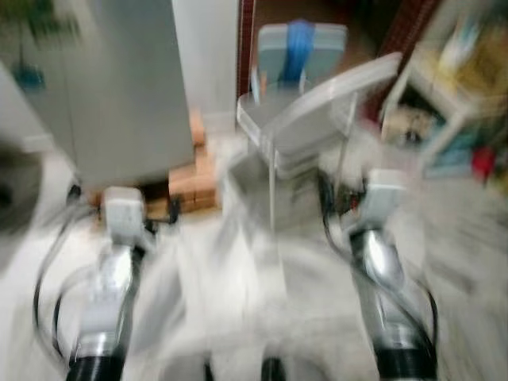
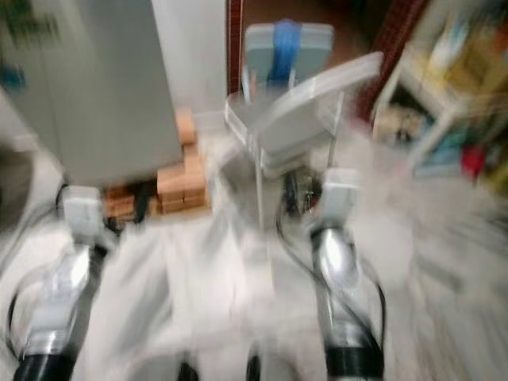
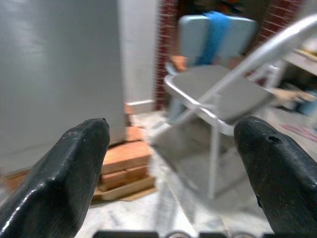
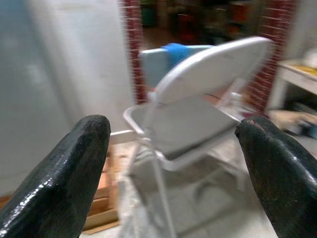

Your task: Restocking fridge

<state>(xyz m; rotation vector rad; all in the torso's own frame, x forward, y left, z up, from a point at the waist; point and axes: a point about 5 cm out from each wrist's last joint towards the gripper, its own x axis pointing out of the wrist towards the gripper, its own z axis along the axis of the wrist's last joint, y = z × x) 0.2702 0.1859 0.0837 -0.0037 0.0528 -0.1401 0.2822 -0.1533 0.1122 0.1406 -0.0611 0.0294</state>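
A: What's nearest?
B: Both arms, low in the blurred head view. The left gripper [image 3: 173,148] has its fingers spread wide with nothing between them; the right gripper [image 4: 173,148] is the same.

A: And beyond?
B: A grey folding chair [image 1: 317,119] at centre, a stack of bricks [image 1: 194,178] left of it.

A: The fridge?
B: The fridge [image 1: 119,87] is upper left, door closed. Shelves [image 1: 452,79] stand upper right.

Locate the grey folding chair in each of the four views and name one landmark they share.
Left eye view: folding chair upper middle, beyond both arms.
Right eye view: upper middle, right of the grey fridge.
Left wrist view: right half, between the open left gripper fingers.
Right wrist view: centre, between the open right gripper fingers.
Shared landmark: blue strap on the chair behind.
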